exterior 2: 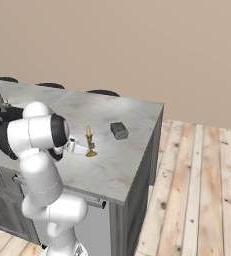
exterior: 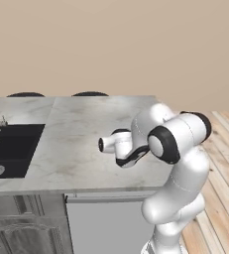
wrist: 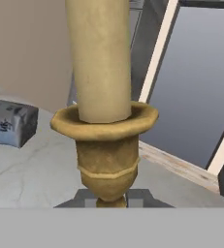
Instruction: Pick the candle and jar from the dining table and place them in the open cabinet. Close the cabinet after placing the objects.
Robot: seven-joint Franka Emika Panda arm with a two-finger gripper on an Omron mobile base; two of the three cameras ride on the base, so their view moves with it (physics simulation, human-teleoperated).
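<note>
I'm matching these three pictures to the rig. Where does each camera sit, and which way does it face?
Left base view: behind the arm's left, looking down over the dining table; arm at lower right.
Right base view: behind its right, same table; arm at lower left, the candle upright on the marble, the jar beyond.
Hand view: looks along the gripper, shut on the candle's stem.
Right base and hand views share candle and jar.

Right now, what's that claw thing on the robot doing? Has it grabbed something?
Gripper: closed on the candle, low on its brass stem, with the candle standing upright on the dining table.
</note>
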